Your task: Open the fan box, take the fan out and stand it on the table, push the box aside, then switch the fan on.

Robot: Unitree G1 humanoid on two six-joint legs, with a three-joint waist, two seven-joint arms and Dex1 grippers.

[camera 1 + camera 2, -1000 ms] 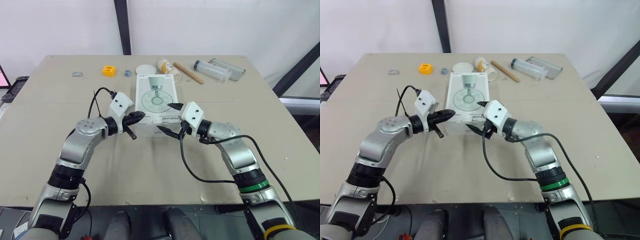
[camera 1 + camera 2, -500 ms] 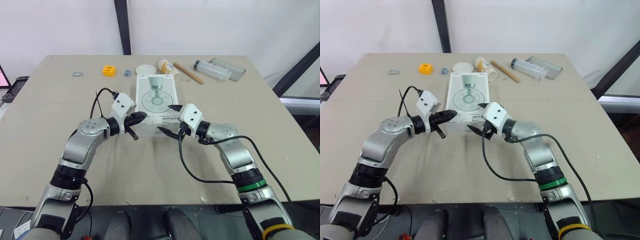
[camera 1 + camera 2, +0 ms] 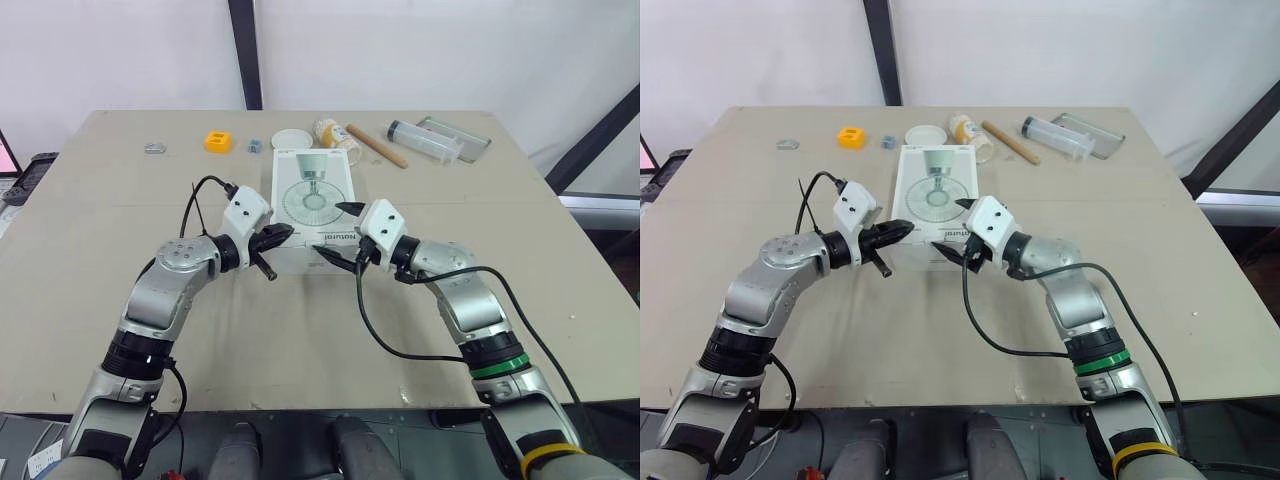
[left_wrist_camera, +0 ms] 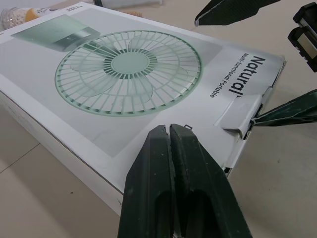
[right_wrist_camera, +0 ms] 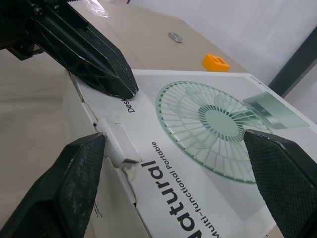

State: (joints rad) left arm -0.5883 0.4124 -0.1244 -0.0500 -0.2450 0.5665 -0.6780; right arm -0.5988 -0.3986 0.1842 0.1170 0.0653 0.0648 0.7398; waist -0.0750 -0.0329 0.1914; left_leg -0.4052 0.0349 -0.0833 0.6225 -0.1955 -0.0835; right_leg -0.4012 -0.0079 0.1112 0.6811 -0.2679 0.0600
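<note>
Right now the box (image 3: pixel 312 195) lies flat in the middle of the table (image 3: pixel 120 200), with the fan picture facing up. It looks shut, so the fan is most likely inside it. Both grippers are at the near end of the box. The left gripper (image 3: pixel 288 231) has its two fingers pressed together and holds nothing. Its tip sits on or just over the top of the box by the near left corner, as if to pin the box down. The right gripper (image 3: pixel 328 228) is spread wide. One finger hangs over the top of the box, and the other touches the small flap (image 4: pixel 237 115) on the near edge. That flap is bent up a little. So the step in hand is the first one: opening the box. Next, I think the right gripper needs to close on the flap and pull it out and up, while the left one stops the box from sliding. If the flap slips free, the finger must get under it again.
</note>
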